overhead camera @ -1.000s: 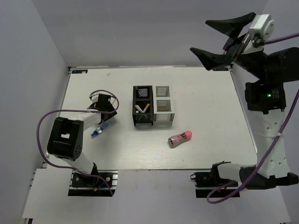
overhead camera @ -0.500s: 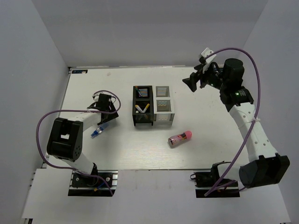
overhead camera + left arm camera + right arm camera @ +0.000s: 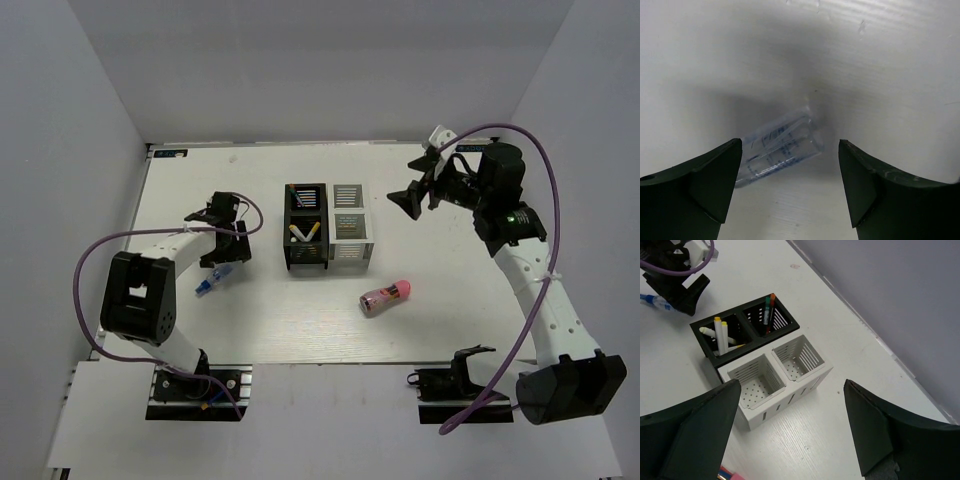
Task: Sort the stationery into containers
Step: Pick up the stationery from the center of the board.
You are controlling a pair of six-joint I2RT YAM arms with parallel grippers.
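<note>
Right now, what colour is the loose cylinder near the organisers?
The cylinder is pink, redder at one end; clearest in top external view.

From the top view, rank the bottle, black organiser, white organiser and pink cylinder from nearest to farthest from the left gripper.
1. Bottle: at left, just on the near side of the left gripper.
2. Black organiser: to the gripper's right, mid-scene.
3. White organiser: against the black one's right side.
4. Pink cylinder: farther right, lying nearer the arm bases.

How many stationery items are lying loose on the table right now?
2: the blue-capped bottle beneath the left pincer, and the pink cylinder in front of the white organiser.
</note>
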